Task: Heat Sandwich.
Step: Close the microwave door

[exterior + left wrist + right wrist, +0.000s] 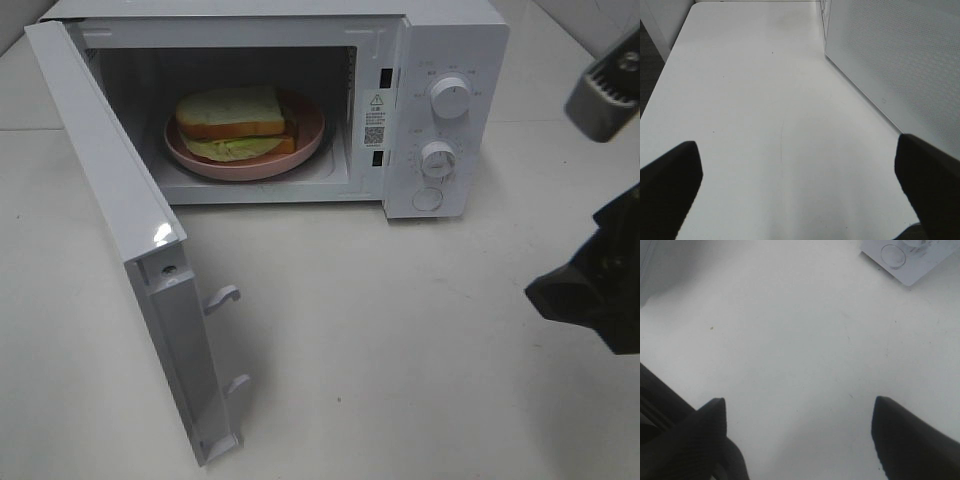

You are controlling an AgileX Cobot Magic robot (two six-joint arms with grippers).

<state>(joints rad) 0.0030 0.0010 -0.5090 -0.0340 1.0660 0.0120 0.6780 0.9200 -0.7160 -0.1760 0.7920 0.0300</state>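
The sandwich (235,122), pale bread with a brown crust and green filling, lies on a pink plate (310,140) inside the open white microwave (455,40). The door (110,210) is swung wide to the left. Over the bare table at the right edge, well clear of the microwave, my right gripper (562,290) is open; the right wrist view shows its fingers spread with nothing between them (799,405). My left gripper (796,142) is out of the high view. In its wrist view it stands open and empty over the table, beside the door's meshed panel (900,55).
Two round dials (450,97) and a round button (427,199) sit on the microwave's front panel; the panel's lower corner (905,260) shows in the right wrist view. Two latch hooks (222,297) stick out of the door's edge. A grey arm part (608,85) hangs at the upper right.
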